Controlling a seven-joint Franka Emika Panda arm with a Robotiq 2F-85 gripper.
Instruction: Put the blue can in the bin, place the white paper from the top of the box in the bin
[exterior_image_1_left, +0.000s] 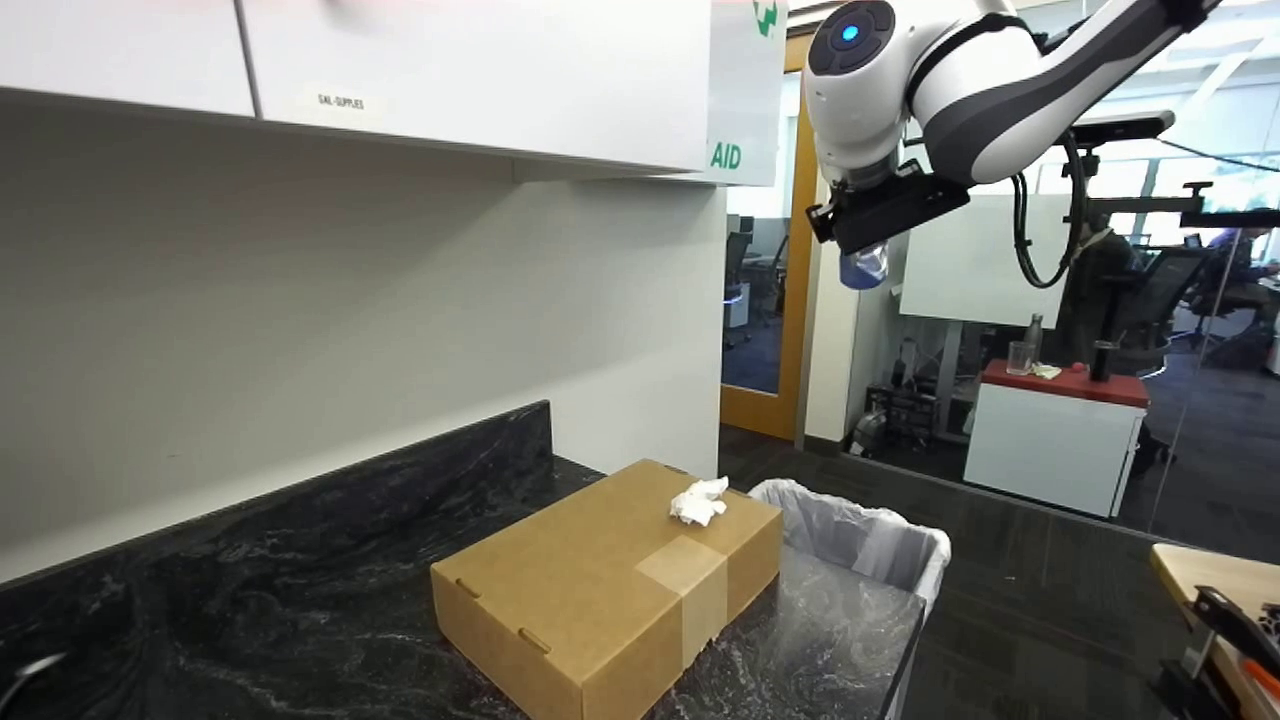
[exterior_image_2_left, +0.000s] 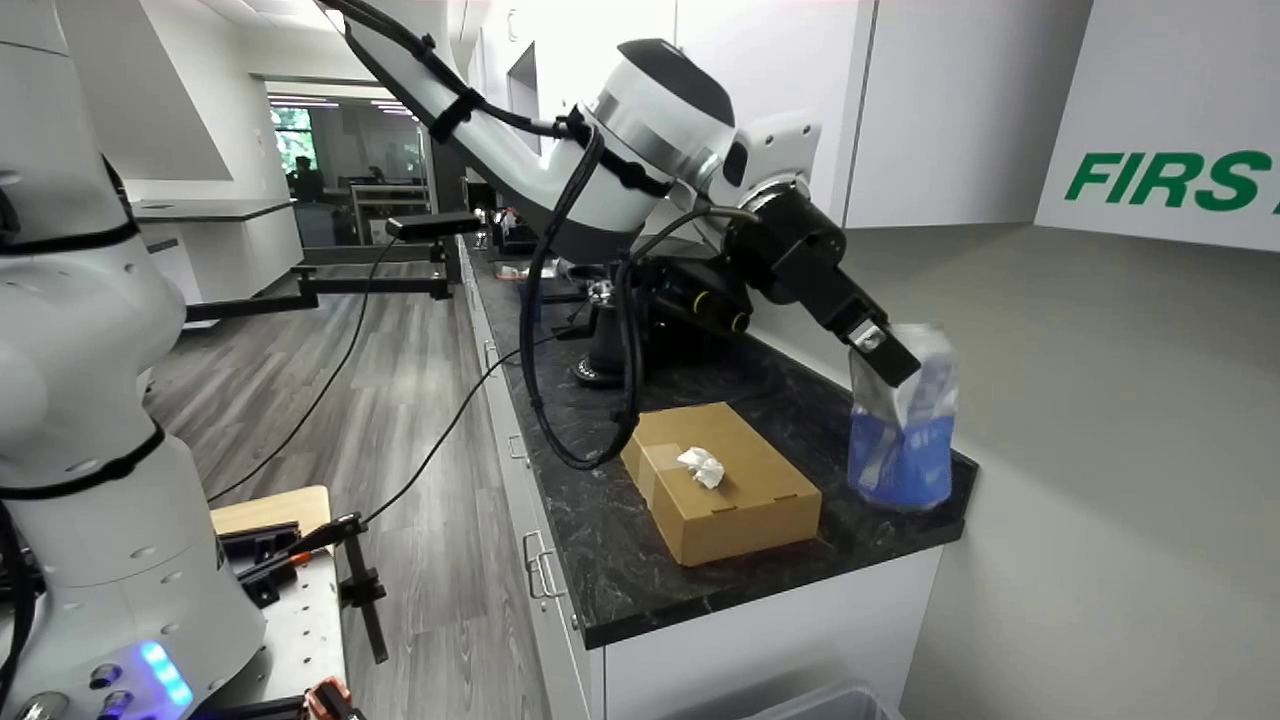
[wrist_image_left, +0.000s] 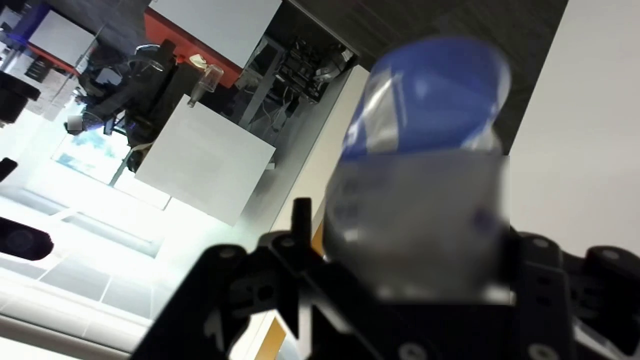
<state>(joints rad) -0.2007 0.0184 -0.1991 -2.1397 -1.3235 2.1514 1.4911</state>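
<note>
Although the blue drink can (exterior_image_1_left: 862, 268) shows at the jaws, upper right of an exterior view, blur hides whether they grip it. It is probably light, slick and easily dented, best held round its sides. Open air lies below; lower right, the bag-lined bin (exterior_image_1_left: 900, 550) stands past the edge of the bench (exterior_image_1_left: 830, 640).

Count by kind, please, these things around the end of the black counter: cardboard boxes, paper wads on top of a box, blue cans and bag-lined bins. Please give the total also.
Brown cardboard box: 1
White paper wad on top of it: 1
Blue can: 1
Bag-lined bin: 1
Total: 4, each counted once although some show in more than one view.
</note>
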